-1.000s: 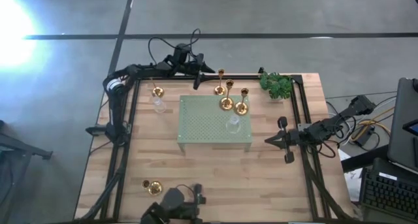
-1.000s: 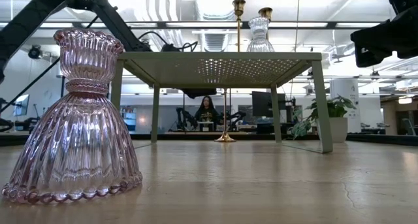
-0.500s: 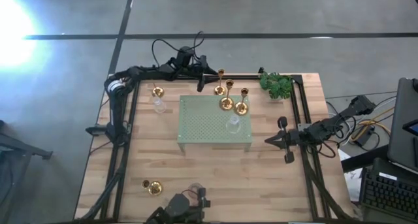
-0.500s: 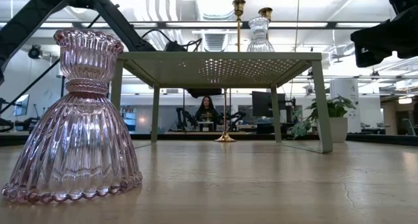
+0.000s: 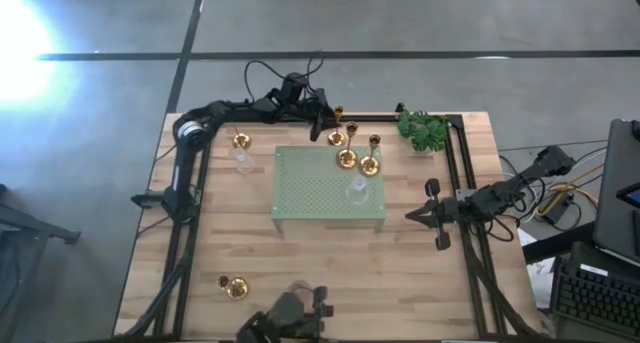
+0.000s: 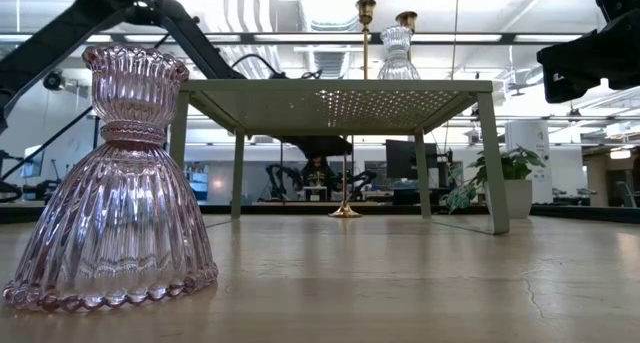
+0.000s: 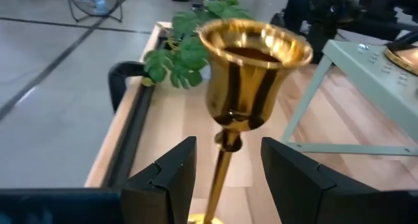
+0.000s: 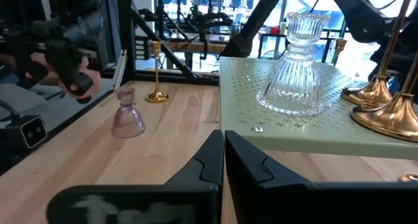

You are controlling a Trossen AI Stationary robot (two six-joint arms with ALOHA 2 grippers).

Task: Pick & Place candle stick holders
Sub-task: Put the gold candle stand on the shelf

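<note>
Left tool (image 7: 225, 168) straddles the gold candlestick's (image 7: 251, 80) stem, half-open, gripping nothing; closing off-centre could topple it; right tool (image 8: 224, 160) is closed, empty

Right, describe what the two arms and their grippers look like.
Both arms are dark, slim and jointed. The left arm has a pale band at one joint and loose black cables looping above it. The left gripper and right gripper each have two black, angular, wedge-shaped fingers.

I see two upright brass holders (image 5: 357, 160) and a clear glass one (image 5: 356, 189) on the tray; another brass holder (image 7: 245, 87) stands beside its far edge.
</note>
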